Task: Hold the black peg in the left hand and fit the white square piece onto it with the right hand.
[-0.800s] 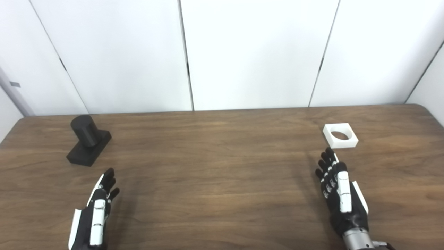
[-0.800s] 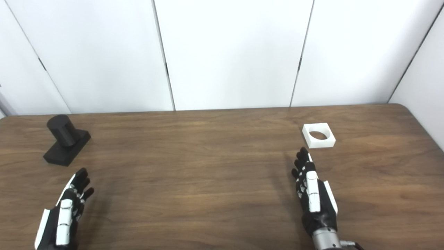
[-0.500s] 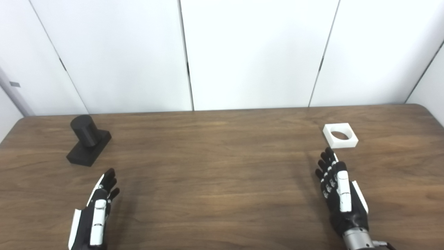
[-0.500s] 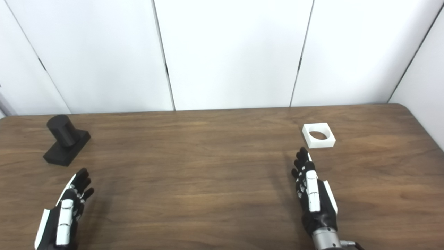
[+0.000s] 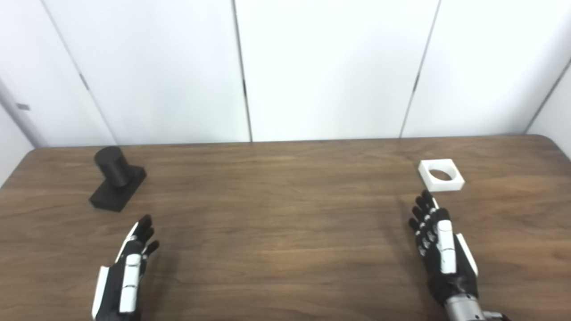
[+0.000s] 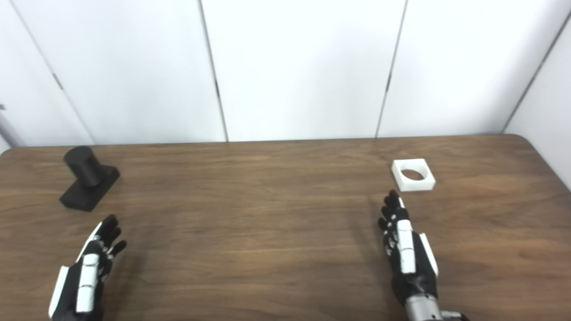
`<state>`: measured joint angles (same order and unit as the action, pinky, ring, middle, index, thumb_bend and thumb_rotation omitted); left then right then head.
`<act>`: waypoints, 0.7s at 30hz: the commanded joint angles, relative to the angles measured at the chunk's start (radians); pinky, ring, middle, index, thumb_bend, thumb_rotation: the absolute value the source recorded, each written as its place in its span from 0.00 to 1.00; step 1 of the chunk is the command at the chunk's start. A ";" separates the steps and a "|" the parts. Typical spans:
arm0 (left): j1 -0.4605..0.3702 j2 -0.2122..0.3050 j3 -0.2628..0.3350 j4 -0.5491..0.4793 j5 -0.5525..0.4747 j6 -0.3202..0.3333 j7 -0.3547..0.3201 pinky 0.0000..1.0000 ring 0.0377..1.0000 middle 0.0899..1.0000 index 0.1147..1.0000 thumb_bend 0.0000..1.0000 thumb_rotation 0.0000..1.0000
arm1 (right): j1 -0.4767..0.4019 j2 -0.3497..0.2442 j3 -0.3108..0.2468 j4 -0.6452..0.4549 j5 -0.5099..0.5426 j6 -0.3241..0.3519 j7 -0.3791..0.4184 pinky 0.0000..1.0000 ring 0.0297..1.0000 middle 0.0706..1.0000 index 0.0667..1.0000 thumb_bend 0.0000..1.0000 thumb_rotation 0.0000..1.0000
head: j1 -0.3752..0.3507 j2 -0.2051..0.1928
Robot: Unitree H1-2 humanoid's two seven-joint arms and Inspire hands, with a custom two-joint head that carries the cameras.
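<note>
while both hands sit low over the wooden table (image 5: 285, 209), nothing is held. far left, the black peg (image 5: 117, 178) stands upright on its black base, resting on the table near the back edge. left hand (image 5: 127, 272) is in front of it, well apart, fingers stretched out and empty. right hand (image 5: 439, 247) is also spread and empty, fingertips just short of the white square piece (image 5: 440, 175), which lies flat on the table, round hole facing up. white wall panels (image 5: 325, 67) behind.
</note>
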<state>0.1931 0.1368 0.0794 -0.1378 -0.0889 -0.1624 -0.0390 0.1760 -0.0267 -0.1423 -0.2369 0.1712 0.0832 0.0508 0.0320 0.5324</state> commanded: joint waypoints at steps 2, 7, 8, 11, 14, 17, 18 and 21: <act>0.018 -0.041 -0.010 0.037 -0.002 -0.028 0.007 0.88 0.92 0.93 0.89 0.46 0.88 | 0.103 -0.025 -0.001 -0.016 -0.005 -0.026 0.017 1.00 1.00 1.00 1.00 0.49 1.00 | 0.052 -0.020; 0.026 -0.045 -0.031 0.040 0.030 -0.032 0.006 0.88 0.94 0.94 0.91 0.51 0.91 | 0.106 -0.037 -0.011 -0.003 -0.010 -0.041 0.035 1.00 1.00 1.00 1.00 0.51 1.00 | 0.130 -0.061; 0.027 -0.049 -0.034 0.040 0.030 -0.032 0.007 0.88 0.93 0.94 0.91 0.52 0.90 | 0.106 -0.038 -0.013 -0.003 -0.009 -0.037 0.038 1.00 1.00 1.00 1.00 0.52 1.00 | 0.135 -0.066; 0.032 -0.054 -0.042 0.039 0.040 -0.035 0.005 0.88 0.93 0.93 0.90 0.53 0.89 | 0.105 -0.038 -0.023 0.001 0.000 -0.030 0.048 1.00 1.00 1.00 1.00 0.53 1.00 | 0.160 -0.082; 0.036 -0.057 -0.045 0.036 0.059 -0.029 0.011 0.86 0.92 0.92 0.89 0.54 0.89 | 0.103 -0.037 -0.030 0.006 0.009 -0.034 0.059 1.00 1.00 1.00 1.00 0.53 1.00 | 0.192 -0.085; 0.038 -0.060 -0.046 0.031 0.067 -0.021 0.015 0.85 0.92 0.92 0.88 0.60 0.87 | 0.101 -0.039 -0.031 0.014 0.008 -0.043 0.067 1.00 1.00 1.00 1.00 0.54 1.00 | 0.204 -0.091; 0.039 -0.061 -0.046 0.030 0.069 -0.020 0.015 0.85 0.92 0.92 0.88 0.61 0.86 | 0.101 -0.040 -0.030 0.015 0.006 -0.044 0.071 1.00 1.00 1.00 1.00 0.55 1.00 | 0.203 -0.093; 0.041 -0.060 -0.049 0.033 0.075 -0.030 0.013 0.85 0.92 0.92 0.88 0.60 0.86 | 0.103 -0.043 -0.025 0.011 -0.003 -0.048 0.079 1.00 1.00 1.00 1.00 0.56 1.00 | 0.209 -0.097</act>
<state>0.1964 0.1299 0.0572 -0.1417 -0.0154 -0.1701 -0.0347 0.1788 -0.0360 -0.1750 -0.2196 0.1691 0.0617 0.1122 0.2347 0.4387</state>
